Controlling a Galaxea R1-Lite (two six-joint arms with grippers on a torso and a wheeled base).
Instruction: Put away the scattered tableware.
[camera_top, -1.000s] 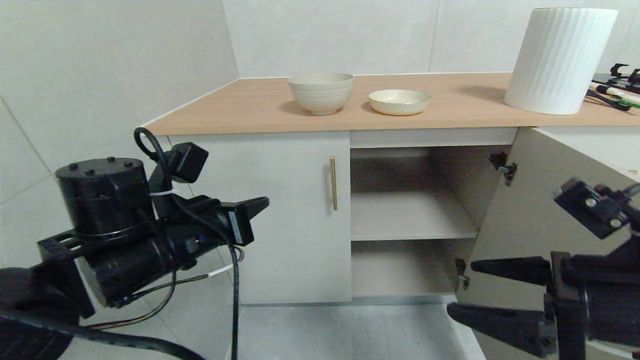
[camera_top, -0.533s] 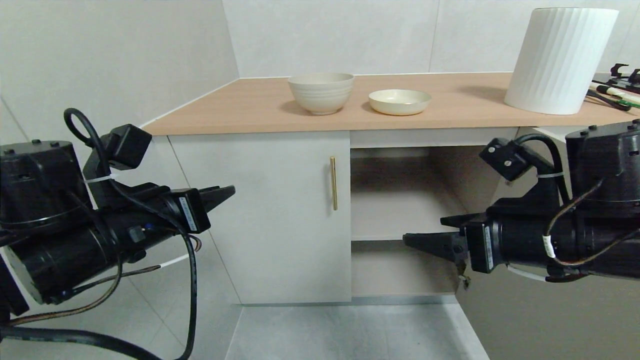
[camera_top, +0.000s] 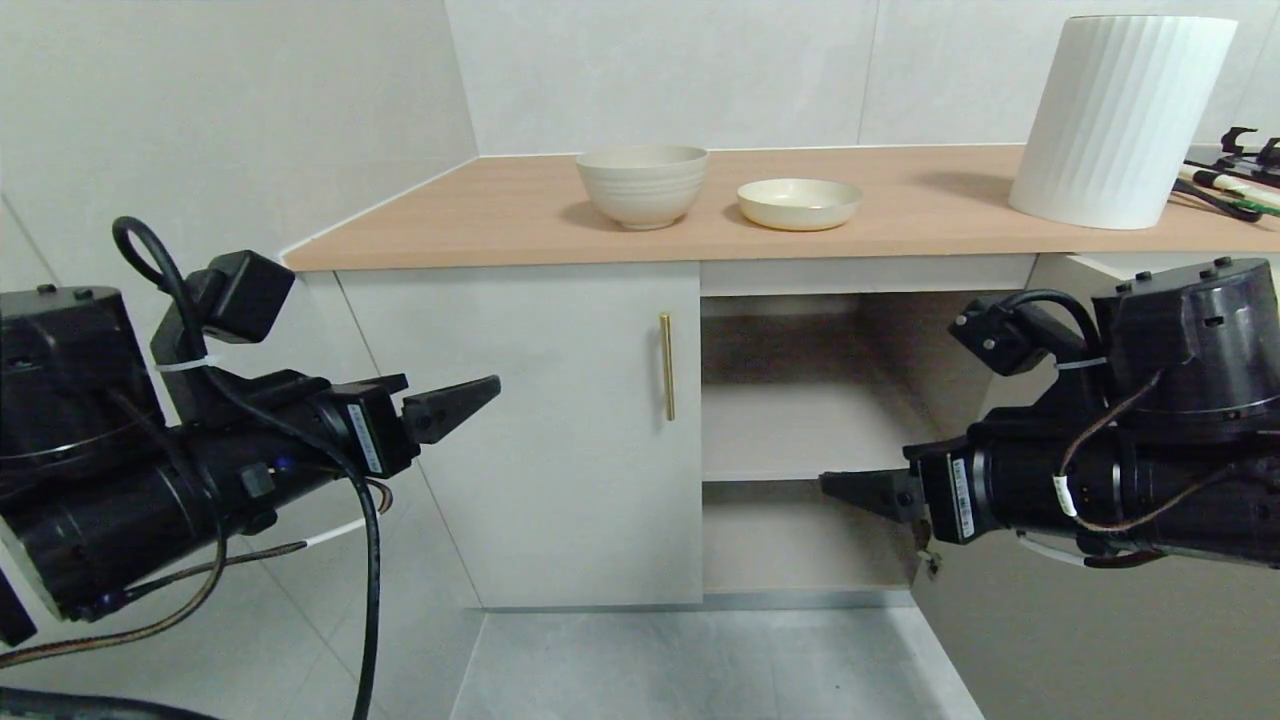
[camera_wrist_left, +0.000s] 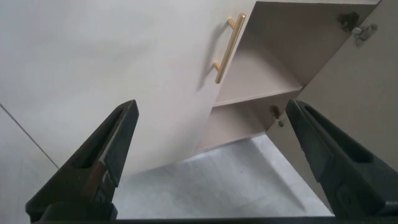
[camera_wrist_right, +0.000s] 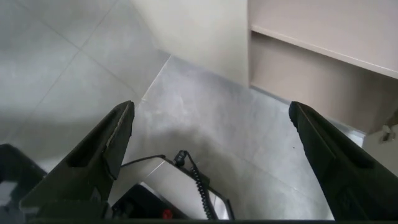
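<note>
A beige ribbed bowl (camera_top: 641, 185) and a shallow cream dish (camera_top: 799, 203) stand side by side on the wooden countertop (camera_top: 500, 215). Both grippers hang well below the counter, in front of the cabinet. My left gripper (camera_top: 452, 404) points at the shut left door (camera_top: 560, 430); its fingers (camera_wrist_left: 93, 168) stand wide apart with nothing between them, so it is open (camera_wrist_left: 211, 155). My right gripper (camera_top: 855, 492) hovers before the open compartment at the lower shelf (camera_top: 800, 545). It is open and empty too (camera_wrist_right: 208, 155), with grey floor beneath it.
The left door carries a gold bar handle (camera_top: 667, 366). The right door (camera_top: 1050, 600) is swung open toward my right arm. A tall white ribbed cylinder (camera_top: 1122, 120) and some utensils (camera_top: 1235, 185) occupy the counter's right end. A tiled wall closes the left side.
My right arm has moved in from the right and turned to face the open compartment. My left arm dropped back leftward, then opened its gripper. Bowl and dish stayed put.
</note>
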